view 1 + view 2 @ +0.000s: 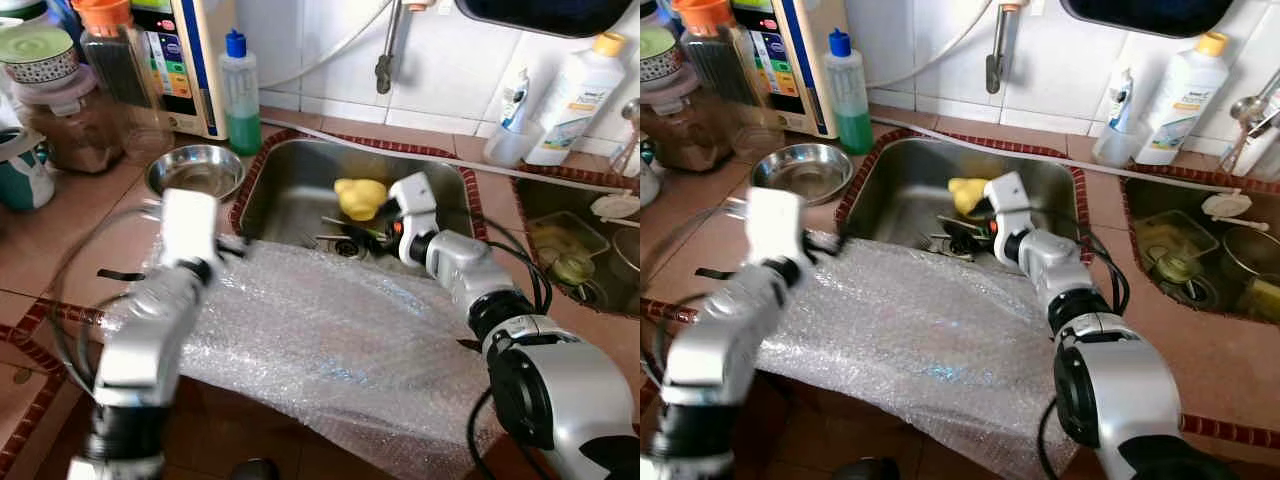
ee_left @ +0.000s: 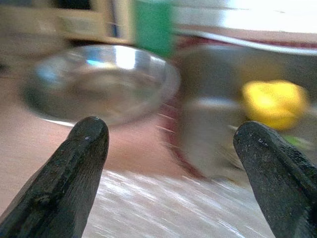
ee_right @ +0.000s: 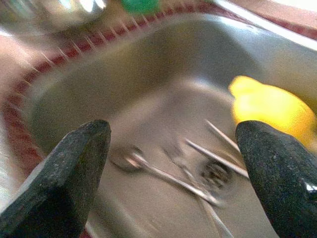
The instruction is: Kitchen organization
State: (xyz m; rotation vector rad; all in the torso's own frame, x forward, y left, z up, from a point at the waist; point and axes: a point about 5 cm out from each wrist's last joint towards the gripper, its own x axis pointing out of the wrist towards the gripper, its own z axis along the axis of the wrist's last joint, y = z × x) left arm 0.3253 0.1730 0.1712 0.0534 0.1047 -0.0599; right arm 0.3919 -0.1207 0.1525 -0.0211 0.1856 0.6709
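A sheet of bubble wrap (image 1: 330, 340) lies over the counter's front and the near rim of the steel sink (image 1: 290, 190). In the sink rest a yellow object (image 1: 358, 197) and some cutlery (image 3: 168, 173) by the drain. A steel bowl (image 1: 195, 170) stands on the counter left of the sink. My left gripper (image 2: 173, 134) is open over the wrap's far left corner, pointing toward the bowl (image 2: 99, 82). My right gripper (image 3: 173, 134) hangs open above the sink's near side, close to the cutlery, with the yellow object (image 3: 270, 106) just beyond it. Neither gripper holds anything.
A green soap bottle (image 1: 240, 95), a water dispenser (image 1: 180, 60) and jars (image 1: 70, 110) crowd the back left. White bottles (image 1: 578, 95) stand at the back right. A second sink (image 1: 580, 250) on the right holds dishes. A hose runs along the wall behind the sinks.
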